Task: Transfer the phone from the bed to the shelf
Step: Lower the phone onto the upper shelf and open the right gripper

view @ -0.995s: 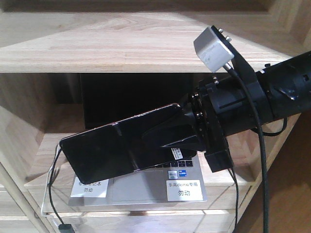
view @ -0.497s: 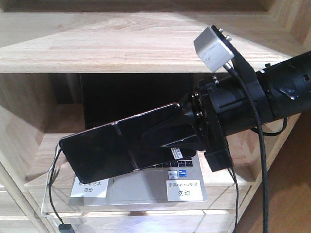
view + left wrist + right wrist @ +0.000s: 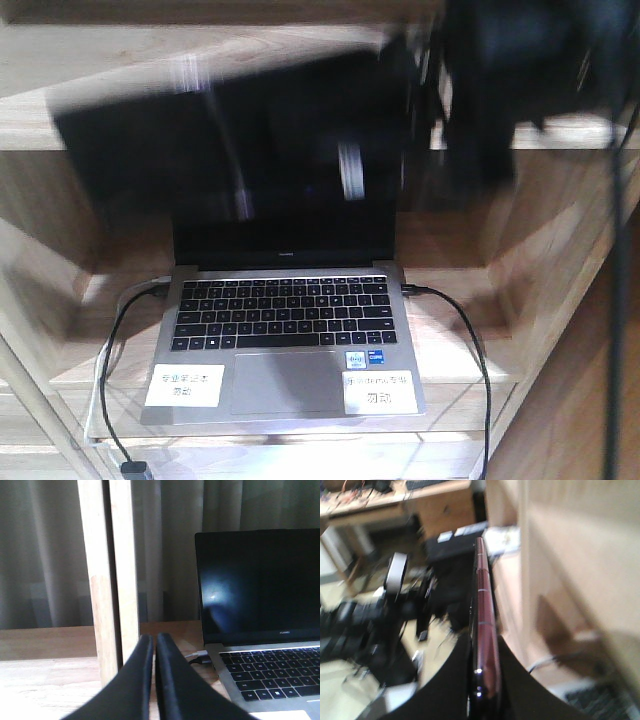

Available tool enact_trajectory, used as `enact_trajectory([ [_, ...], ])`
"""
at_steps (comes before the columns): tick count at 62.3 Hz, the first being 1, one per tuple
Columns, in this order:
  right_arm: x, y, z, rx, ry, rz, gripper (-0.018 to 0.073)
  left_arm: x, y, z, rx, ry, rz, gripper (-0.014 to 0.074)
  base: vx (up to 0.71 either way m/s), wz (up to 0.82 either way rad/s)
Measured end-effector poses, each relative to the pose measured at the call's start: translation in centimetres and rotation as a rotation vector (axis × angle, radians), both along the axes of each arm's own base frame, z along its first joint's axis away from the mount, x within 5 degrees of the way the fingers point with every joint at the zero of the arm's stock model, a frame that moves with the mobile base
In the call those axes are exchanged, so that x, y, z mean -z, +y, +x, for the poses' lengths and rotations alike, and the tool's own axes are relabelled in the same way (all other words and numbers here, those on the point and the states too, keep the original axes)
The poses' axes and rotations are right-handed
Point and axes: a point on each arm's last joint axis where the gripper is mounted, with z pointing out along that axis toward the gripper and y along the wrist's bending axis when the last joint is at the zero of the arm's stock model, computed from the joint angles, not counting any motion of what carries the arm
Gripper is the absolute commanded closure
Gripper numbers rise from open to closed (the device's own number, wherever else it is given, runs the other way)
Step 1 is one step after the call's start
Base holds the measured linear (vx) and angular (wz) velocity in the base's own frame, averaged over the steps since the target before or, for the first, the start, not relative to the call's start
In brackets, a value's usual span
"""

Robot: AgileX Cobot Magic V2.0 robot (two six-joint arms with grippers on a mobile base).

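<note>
Where the right claw (image 3: 482, 652) clamps it between two black fingers, the slim glossy black phone (image 3: 481, 595) with a rose-gold edge stands edge-on. From the front, phone and arm smear into a dark blur across the front edge of the upper board of the pale natural-wood shelf (image 3: 120, 50), above the open grey laptop (image 3: 285, 340) that sits on the lower board. The left claw (image 3: 154, 642) is pressed closed on nothing, beside a shelf upright and the laptop's left edge.
</note>
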Motion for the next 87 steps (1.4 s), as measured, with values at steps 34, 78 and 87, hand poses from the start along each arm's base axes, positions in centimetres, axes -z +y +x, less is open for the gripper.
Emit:
enact_trajectory([
  [34, -4.3, 4.4, 4.6, 0.097, -0.115, 0.171, 0.0562, 0.0, 0.0, 0.0, 0.000, 0.000, 0.000, 0.0595, 0.00, 0.00],
  [78, 4.4, 10.9, 13.9, 0.284, 0.008, 0.146, 0.0562, 0.0, 0.0, 0.0, 0.000, 0.000, 0.000, 0.0595, 0.00, 0.00],
  [87, 5.3, 11.1, 14.9, 0.328, 0.012, 0.151, 0.0561, 0.0, 0.0, 0.0, 0.000, 0.000, 0.000, 0.0595, 0.00, 0.00],
])
